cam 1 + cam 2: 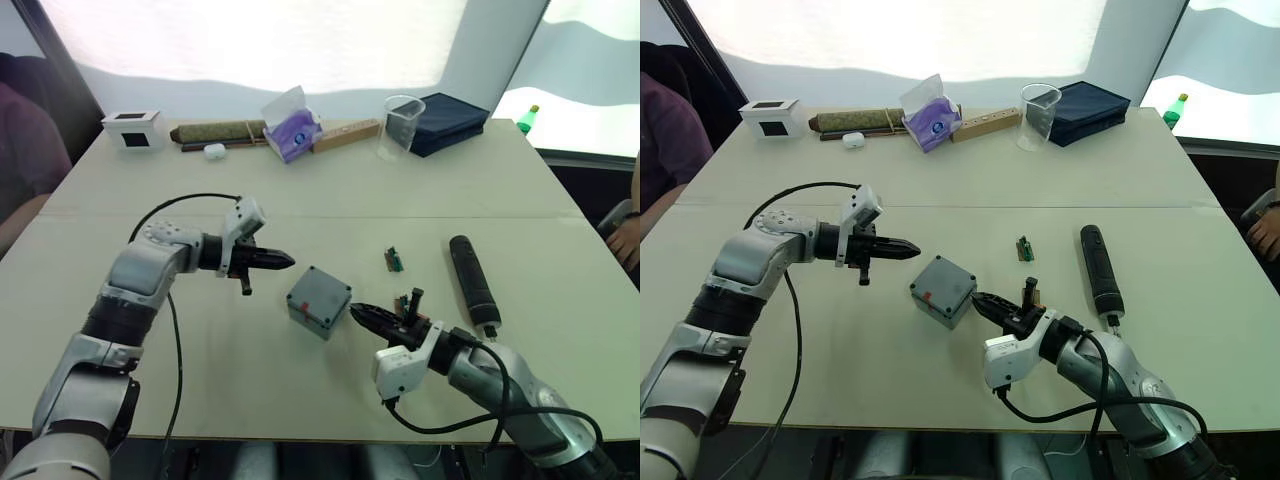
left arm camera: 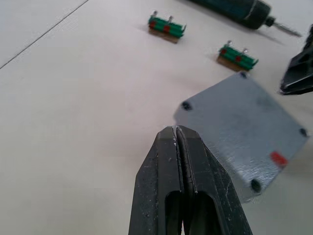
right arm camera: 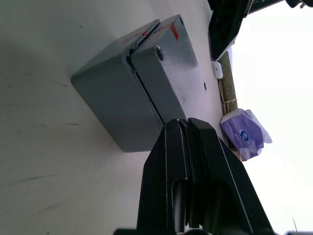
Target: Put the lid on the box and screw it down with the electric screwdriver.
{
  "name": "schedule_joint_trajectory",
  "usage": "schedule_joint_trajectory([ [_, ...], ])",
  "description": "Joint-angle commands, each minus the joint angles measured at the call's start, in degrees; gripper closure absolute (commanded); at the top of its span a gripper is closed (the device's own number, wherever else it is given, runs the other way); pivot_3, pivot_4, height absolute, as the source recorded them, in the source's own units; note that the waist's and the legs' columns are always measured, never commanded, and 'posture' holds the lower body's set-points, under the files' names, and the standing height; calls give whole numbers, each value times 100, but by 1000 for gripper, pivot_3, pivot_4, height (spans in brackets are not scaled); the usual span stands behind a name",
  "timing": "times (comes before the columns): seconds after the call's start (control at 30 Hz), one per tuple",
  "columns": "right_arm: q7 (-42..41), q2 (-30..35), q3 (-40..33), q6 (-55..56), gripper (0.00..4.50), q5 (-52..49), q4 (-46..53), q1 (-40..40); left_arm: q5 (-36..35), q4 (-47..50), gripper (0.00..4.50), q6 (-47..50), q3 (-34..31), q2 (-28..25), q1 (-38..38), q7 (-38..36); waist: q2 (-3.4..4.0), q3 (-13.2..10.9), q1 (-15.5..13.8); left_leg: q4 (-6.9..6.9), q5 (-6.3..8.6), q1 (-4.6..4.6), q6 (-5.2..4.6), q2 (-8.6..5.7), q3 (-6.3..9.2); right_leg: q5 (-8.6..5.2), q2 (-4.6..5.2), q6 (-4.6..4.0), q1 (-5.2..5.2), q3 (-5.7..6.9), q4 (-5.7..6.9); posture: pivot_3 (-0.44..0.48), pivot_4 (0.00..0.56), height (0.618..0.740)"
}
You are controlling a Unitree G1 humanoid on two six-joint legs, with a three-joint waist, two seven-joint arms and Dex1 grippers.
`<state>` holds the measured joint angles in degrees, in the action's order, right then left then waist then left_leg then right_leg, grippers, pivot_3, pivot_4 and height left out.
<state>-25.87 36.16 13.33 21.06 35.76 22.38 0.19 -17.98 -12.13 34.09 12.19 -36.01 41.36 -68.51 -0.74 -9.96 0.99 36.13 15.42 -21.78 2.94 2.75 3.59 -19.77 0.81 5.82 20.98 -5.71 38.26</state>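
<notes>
Lid (image 3: 164,63) sits on the box (image 3: 117,110) already, seam visible along the near sides in the right wrist view and slightly uneven near the red mark, so it may not be fully seated. Box stands mid-table (image 1: 200,360), roughly table centre, tilted as a diamond toward the camera.

Left gripper (image 1: 283,260) hovers at 9–10 o'clock of the box, just beside it, not touching; fingers pressed together, empty. Right gripper (image 1: 362,316) points in from 4 o'clock, tip just beside the box's near corner, fingers also pressed together, nothing held.

Electric screwdriver (image 1: 472,280) lies flat at 3 o'clock of the box, well apart, bit end toward the robot, untouched. Two small green terminal blocks (image 2: 237,55) lie between box and screwdriver (one right by the right gripper's wrist). Clutter along the far edge at 12 o'clock: white cube (image 1: 131,128), tissue pack (image 1: 292,125), clear cup (image 1: 401,126), blue case (image 1: 450,122).

Risks, as I judge them:
- closed tips nudging the box from either side could skew or slide the lid off its seat, nothing clamps it yet
- right arm swinging to 3 o'clock for the screwdriver may sweep the green blocks or roll the tool toward the table edge
- round tool body, grip could slip or land off-axis, then the bit misses the corner screw holes
- driving with the box unbraced would spin or tip it; left gripper needs to hold it first
- whether screws sit in the holes cannot be told.
</notes>
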Motion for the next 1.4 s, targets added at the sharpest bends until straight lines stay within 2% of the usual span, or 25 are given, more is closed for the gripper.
schedule_joint_trajectory([
  [0.03,-22,-113,64,-9,4434,-12,180,-124,-11,192,4500,-80,-34,26,-14,-62,0,0,0,0,-1,-4,1,0,0,0,0,0,3,0,1,0,150,737],
  [0.23,-33,-180,137,-19,4434,26,125,-191,2,428,4500,-21,30,66,-185,-49,0,0,4,4,-9,-41,16,0,2,1,0,1,44,2,19,0,150,737],
  [0.53,-22,-173,181,-14,4434,34,47,-213,-37,558,4500,86,39,186,-231,-21,0,0,0,5,-9,-41,15,0,3,1,1,1,43,4,22,0,150,737],
  [0.83,29,-155,224,75,4434,164,-107,-242,-92,876,4500,332,60,92,-380,-67,0,0,10,6,-9,-40,16,0,4,1,0,1,44,5,28,0,150,737],
  [1.4,-45,-147,219,134,4434,-54,92,-120,-122,1206,4500,546,162,111,-515,-71,0,1,6,12,-10,-39,17,0,5,1,0,1,43,6,37,0,150,737],
])
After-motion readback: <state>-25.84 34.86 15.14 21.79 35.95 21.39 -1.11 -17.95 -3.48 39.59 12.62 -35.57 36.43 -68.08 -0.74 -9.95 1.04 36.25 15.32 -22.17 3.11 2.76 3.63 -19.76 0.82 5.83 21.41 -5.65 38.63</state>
